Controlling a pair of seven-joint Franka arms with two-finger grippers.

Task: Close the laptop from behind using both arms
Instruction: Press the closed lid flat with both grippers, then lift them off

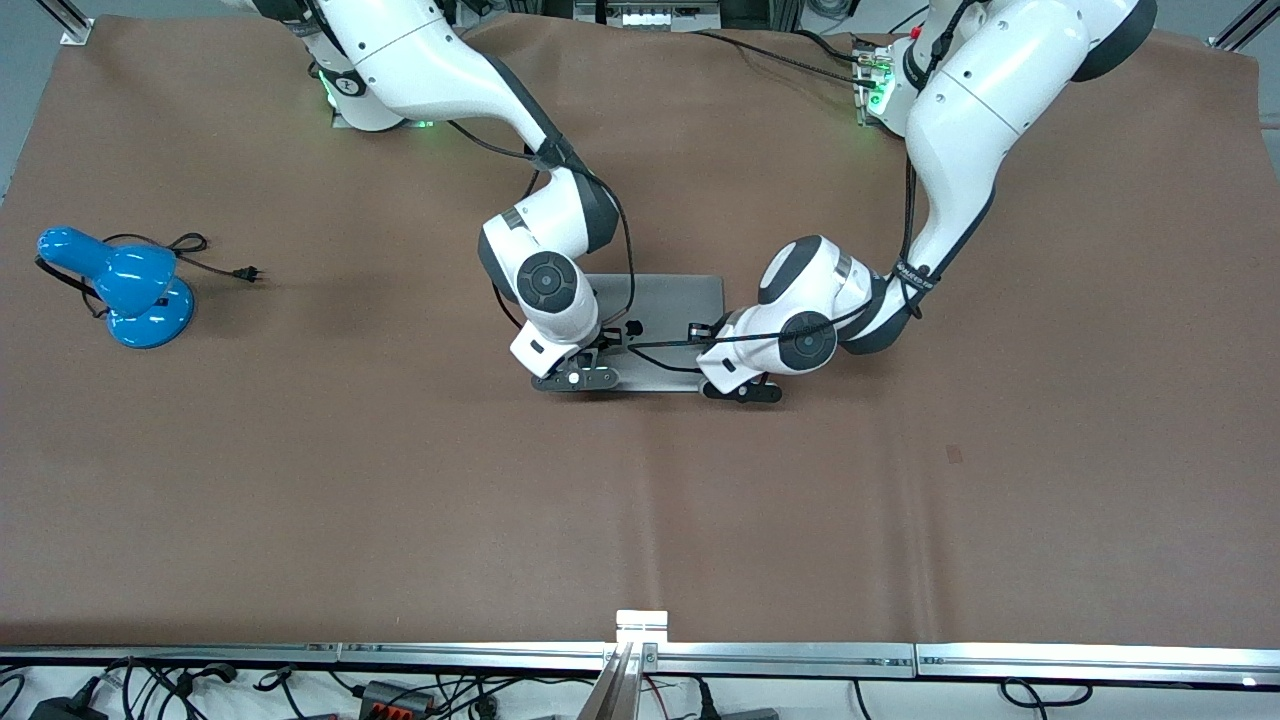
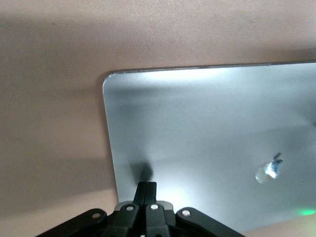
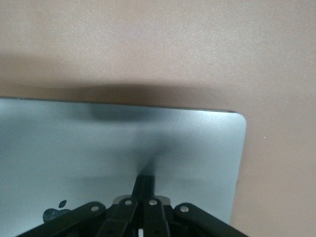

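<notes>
The space-grey laptop [image 1: 668, 298] lies on the brown table with its lid down flat and the black apple logo [image 1: 633, 327] facing up. My right gripper [image 1: 575, 379] is shut, its tips on the lid near the edge nearest the front camera, toward the right arm's end. My left gripper [image 1: 742, 391] is shut, its tips on the lid about level with the logo, toward the left arm's end. The left wrist view shows the shut left gripper [image 2: 146, 183] touching the lid [image 2: 207, 123]. The right wrist view shows the shut right gripper [image 3: 144, 178] touching the lid [image 3: 123, 140].
A blue desk lamp [image 1: 130, 285] with a black cord and plug [image 1: 215, 262] lies toward the right arm's end of the table. A metal rail [image 1: 640, 655] runs along the table edge nearest the front camera.
</notes>
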